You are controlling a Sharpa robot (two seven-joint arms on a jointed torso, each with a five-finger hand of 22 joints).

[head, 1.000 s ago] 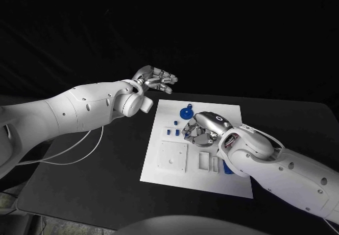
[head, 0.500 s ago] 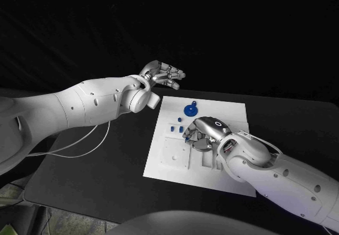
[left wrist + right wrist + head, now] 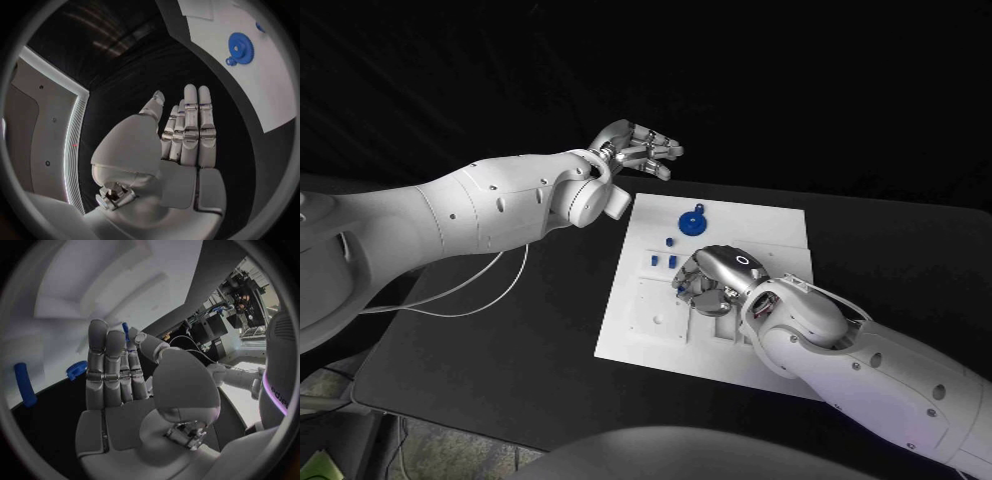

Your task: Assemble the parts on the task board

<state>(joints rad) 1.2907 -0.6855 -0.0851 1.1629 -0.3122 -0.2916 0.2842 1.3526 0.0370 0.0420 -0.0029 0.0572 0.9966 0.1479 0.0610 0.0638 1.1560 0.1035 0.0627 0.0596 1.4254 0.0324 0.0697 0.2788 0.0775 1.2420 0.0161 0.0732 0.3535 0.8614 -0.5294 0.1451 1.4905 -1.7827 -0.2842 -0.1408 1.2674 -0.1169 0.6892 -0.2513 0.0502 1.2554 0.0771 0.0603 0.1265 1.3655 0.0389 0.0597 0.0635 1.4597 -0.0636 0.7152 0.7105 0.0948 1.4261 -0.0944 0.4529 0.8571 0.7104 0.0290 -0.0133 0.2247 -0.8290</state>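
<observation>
The white task board (image 3: 776, 225) lies mid-table. A blue gear (image 3: 692, 222) sits near its far edge, also in the left wrist view as the blue gear (image 3: 240, 46). Two small blue pegs (image 3: 651, 261) stand left of my right hand (image 3: 711, 285), which hovers low over the board's middle with fingers curled down. In the right wrist view a thin blue part (image 3: 125, 330) shows pinched between thumb and finger of that right hand (image 3: 119, 375). My left hand (image 3: 639, 150) is raised beyond the board's far left corner, fingers apart and holding nothing; the left hand (image 3: 184, 130) has straight fingers.
A white recessed block (image 3: 653, 315) occupies the board's near left part. A blue bar (image 3: 25, 385) and a blue curved piece (image 3: 76, 369) lie left of my right hand's fingers in the right wrist view. A thin white cable (image 3: 459, 295) loops over the black table on the left.
My right hand has slid a little toward the near side of the board. The left hand has drifted slightly to the right and stays raised. The camera has shifted too.
</observation>
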